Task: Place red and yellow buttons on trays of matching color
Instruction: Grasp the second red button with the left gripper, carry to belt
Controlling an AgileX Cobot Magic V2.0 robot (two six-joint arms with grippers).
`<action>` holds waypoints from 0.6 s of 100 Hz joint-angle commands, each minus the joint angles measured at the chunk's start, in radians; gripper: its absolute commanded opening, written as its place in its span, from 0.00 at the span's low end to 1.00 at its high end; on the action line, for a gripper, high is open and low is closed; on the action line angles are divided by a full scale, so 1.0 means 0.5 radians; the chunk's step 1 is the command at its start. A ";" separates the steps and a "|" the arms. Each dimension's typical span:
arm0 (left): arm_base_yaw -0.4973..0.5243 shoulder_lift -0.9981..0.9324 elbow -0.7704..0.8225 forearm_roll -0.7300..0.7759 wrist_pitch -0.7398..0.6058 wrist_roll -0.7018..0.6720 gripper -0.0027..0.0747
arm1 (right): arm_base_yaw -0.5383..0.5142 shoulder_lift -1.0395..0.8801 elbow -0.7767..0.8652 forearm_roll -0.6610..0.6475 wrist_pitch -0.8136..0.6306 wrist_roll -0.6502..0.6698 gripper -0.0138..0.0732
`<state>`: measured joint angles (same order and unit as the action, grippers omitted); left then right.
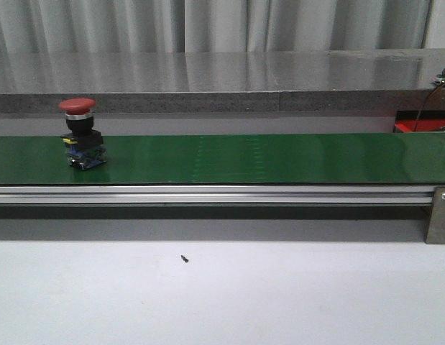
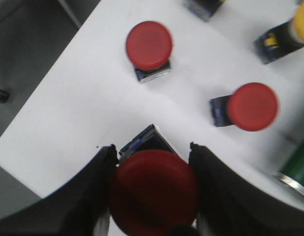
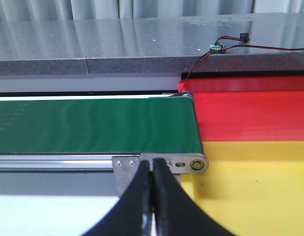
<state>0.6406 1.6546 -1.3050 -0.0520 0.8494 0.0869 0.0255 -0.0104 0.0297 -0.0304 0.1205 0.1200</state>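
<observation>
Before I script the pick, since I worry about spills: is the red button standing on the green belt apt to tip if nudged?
Probably yes. The red button stands upright with a wide mushroom cap over a narrower base, so it looks top-heavy. It seems rigid, and the green belt looks smooth, so it might also slide.

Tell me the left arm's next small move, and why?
Probably lift it straight up. The left gripper has its fingers against both sides of a red button above the white table. Two loose red buttons lie close, so rising first avoids knocking them.
</observation>
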 commanded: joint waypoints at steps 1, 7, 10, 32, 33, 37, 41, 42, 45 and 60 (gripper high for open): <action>-0.111 -0.203 -0.056 -0.060 -0.032 0.022 0.22 | 0.003 -0.037 -0.037 -0.016 -0.168 -0.005 0.08; -0.209 -0.260 -0.073 -0.060 -0.006 0.027 0.22 | 0.003 -0.037 -0.037 -0.016 -0.168 -0.005 0.08; -0.265 -0.280 -0.085 -0.060 0.003 0.048 0.22 | 0.003 -0.037 -0.037 -0.016 -0.168 -0.005 0.08; -0.602 -0.266 -0.146 -0.090 0.052 0.118 0.22 | 0.003 -0.037 -0.037 -0.016 -0.168 -0.005 0.08; -0.619 -0.262 -0.146 -0.090 0.052 0.118 0.22 | 0.003 -0.037 -0.037 -0.016 -0.168 -0.005 0.08; -0.660 -0.247 -0.146 -0.090 0.048 0.118 0.22 | 0.003 -0.037 -0.037 -0.016 -0.168 -0.005 0.08; -0.706 -0.238 -0.146 -0.090 0.048 0.118 0.22 | 0.003 -0.037 -0.037 -0.016 -0.168 -0.005 0.08; -0.719 -0.231 -0.146 -0.090 0.048 0.118 0.22 | 0.003 -0.037 -0.037 -0.016 -0.168 -0.005 0.08; -0.744 -0.216 -0.146 -0.090 0.048 0.118 0.22 | 0.003 -0.037 -0.037 -0.016 -0.168 -0.005 0.08; -0.834 -0.127 -0.146 -0.090 0.026 0.118 0.22 | 0.003 -0.037 -0.037 -0.016 -0.170 -0.005 0.08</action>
<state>0.2457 1.6054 -1.3428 -0.0858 0.9063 0.1457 0.0255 -0.0104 0.0297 -0.0304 0.1205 0.1200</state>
